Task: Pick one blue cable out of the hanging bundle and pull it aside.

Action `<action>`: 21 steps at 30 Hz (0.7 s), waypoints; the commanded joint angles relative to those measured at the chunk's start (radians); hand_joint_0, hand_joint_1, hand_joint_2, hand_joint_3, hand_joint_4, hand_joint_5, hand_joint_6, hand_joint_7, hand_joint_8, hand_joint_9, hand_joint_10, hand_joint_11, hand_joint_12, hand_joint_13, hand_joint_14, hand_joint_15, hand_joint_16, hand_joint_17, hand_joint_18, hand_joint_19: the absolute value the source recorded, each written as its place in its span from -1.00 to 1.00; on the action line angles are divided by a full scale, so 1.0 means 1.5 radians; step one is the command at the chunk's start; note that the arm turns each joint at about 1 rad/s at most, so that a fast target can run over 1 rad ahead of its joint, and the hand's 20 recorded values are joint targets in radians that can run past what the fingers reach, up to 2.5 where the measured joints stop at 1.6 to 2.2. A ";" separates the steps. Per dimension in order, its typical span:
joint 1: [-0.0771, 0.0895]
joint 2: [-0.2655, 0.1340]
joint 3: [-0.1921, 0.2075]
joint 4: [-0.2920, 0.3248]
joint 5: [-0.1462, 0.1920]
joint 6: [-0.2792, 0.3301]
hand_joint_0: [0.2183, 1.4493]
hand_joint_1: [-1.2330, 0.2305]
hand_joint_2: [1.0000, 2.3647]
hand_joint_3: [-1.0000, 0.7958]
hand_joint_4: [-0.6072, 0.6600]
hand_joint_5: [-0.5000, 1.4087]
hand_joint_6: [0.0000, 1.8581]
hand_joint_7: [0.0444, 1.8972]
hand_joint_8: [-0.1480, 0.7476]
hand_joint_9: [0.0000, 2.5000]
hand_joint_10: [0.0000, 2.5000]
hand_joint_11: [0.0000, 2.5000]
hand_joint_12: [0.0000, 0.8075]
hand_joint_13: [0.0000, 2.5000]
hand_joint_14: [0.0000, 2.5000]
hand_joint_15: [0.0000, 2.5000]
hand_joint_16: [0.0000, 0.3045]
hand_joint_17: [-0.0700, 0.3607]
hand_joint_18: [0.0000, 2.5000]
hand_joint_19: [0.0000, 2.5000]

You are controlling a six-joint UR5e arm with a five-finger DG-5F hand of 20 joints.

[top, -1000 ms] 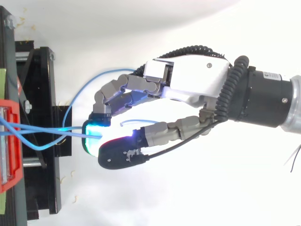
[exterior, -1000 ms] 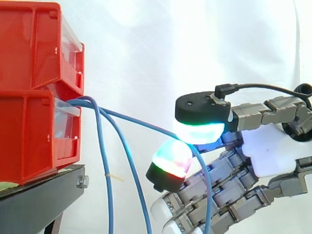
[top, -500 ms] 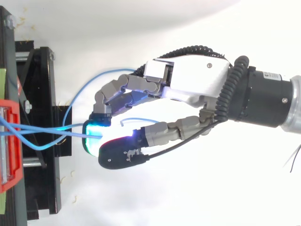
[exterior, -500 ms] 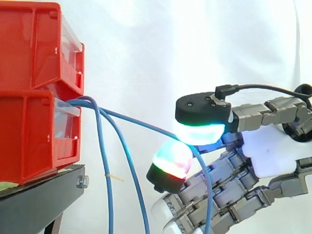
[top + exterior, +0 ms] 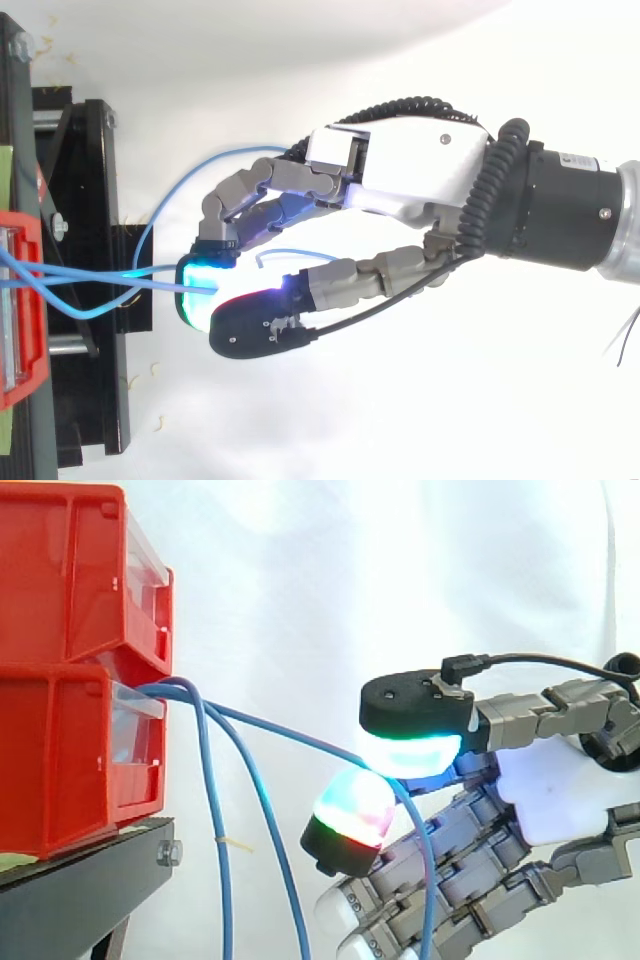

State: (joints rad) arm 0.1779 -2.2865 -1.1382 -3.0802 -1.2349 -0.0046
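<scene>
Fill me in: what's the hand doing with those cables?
The robot hand has one blue cable pinched between two glowing fingertips. That cable runs from the lower red bin out to the pinch and then drops down past the fingers, held apart from the bundle. The other blue cables hang down from the same bin beside the black stand.

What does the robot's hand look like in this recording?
The hand has a white palm shell and grey, segmented metal fingers. The thick pads at their tips are backed by black caps; one glows cyan-green, another mixes red and green. Behind the hand is a black cylindrical wrist, then a silver flange.
</scene>
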 commanded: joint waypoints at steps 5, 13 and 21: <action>0.000 0.001 0.000 0.000 0.000 0.000 -0.50 -0.44 -0.76 0.15 -0.21 -0.50 -0.08 0.09 -0.05 -0.47 -1.00 -0.91 0.20 -0.61 -0.99 -0.75 -0.49 0.14 -0.74 -0.70; 0.000 0.001 0.000 0.000 0.000 0.000 -0.50 -0.44 -0.76 0.15 -0.20 -0.50 -0.08 0.10 -0.04 -0.46 -1.00 -0.90 0.21 -0.60 -0.99 -0.75 -0.49 0.14 -0.73 -0.70; 0.000 0.000 0.000 0.000 0.000 0.000 -0.50 -0.44 -0.76 0.15 -0.21 -0.50 -0.08 0.09 -0.03 -0.45 -1.00 -0.89 0.21 -0.59 -0.99 -0.74 -0.49 0.14 -0.71 -0.70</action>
State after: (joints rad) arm 0.1779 -2.2863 -1.1382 -3.0802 -1.2348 -0.0046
